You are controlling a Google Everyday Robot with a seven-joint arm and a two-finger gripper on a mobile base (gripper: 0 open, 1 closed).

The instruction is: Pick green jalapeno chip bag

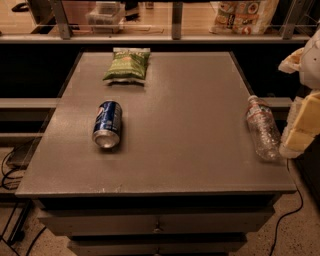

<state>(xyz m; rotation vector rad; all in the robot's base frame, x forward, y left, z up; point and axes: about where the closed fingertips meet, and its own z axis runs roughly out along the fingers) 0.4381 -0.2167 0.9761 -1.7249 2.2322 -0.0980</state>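
The green jalapeno chip bag point(127, 64) lies flat near the far edge of the grey table top point(185, 120), a little left of centre, its pale band toward the far edge. My gripper point(301, 134) shows as pale and yellowish parts at the right edge of the view, beside the table's right side and far from the bag. Nothing is seen in it.
A blue soda can point(107, 124) lies on its side at the left middle of the table. A clear plastic bottle point(262, 128) lies near the right edge, close to the gripper. A large pale printed bag point(245, 15) and a plastic container point(105, 15) sit behind a railing. Drawers are below the table's front edge.
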